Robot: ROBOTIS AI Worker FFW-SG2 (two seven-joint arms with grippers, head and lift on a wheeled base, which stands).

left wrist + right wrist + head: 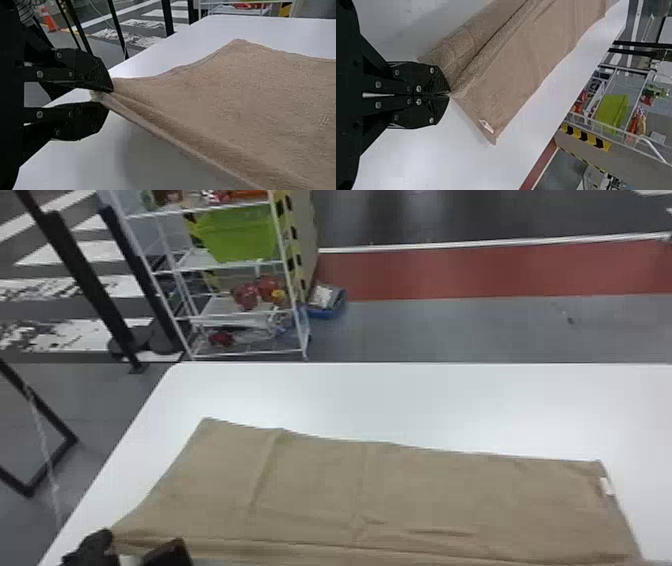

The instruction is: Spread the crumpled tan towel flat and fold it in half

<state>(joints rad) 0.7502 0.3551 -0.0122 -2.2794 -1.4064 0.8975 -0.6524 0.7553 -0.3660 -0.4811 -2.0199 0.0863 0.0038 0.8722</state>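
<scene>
Over the white table [380, 400], my left gripper [104, 95] and right gripper [449, 94] pinch the towel [430, 490] by its near edge, likely so it folds straight.

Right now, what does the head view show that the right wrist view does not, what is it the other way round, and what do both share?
Head view: the left gripper at the towel's near left corner, and a blue tray on the floor by the rack.
Right wrist view: the right gripper, fingers closed on the towel's edge.
Both: the towel with its white tag, the table, the rack and its green bin.
</scene>
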